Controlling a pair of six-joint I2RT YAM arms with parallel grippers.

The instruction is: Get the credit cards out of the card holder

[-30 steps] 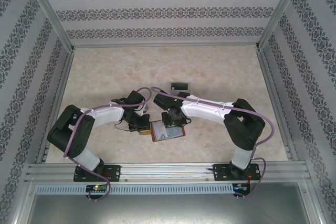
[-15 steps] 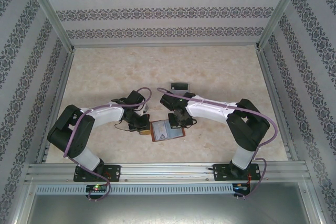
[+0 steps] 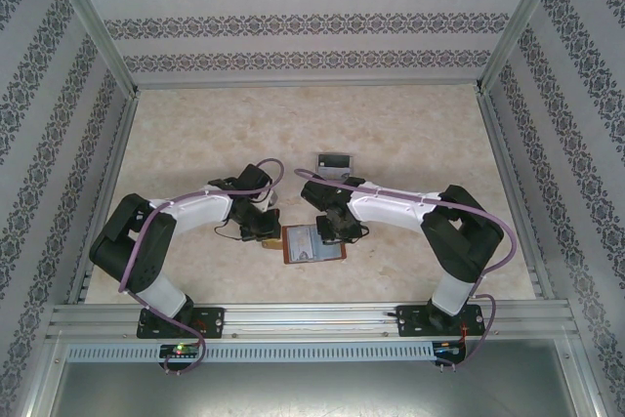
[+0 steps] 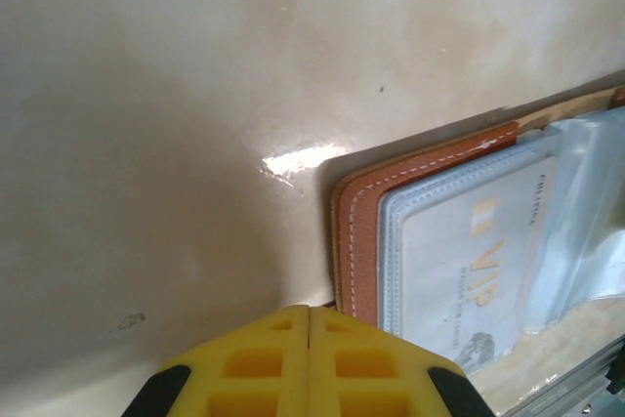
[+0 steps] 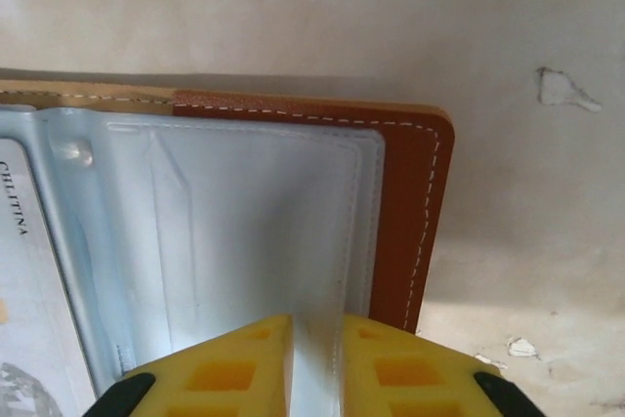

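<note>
Beyond the card holder (image 3: 314,244), small tray (image 3: 334,161) (right arm (image 3: 391,207) between), patterned walls (image 3: 293,21) around.

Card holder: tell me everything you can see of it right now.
The card holder lies open and flat on the table, between the arms. It is reddish-brown leather with pale stitching, rounded corners and a tan strap at one edge. Inside are clear grey-blue plastic sleeves; one holds a pale card printed VIP, and the one beside it looks empty. The left gripper, shut, sits at its left edge. The right gripper hangs over the empty sleeve, fingers barely apart, contact unclear.
</note>
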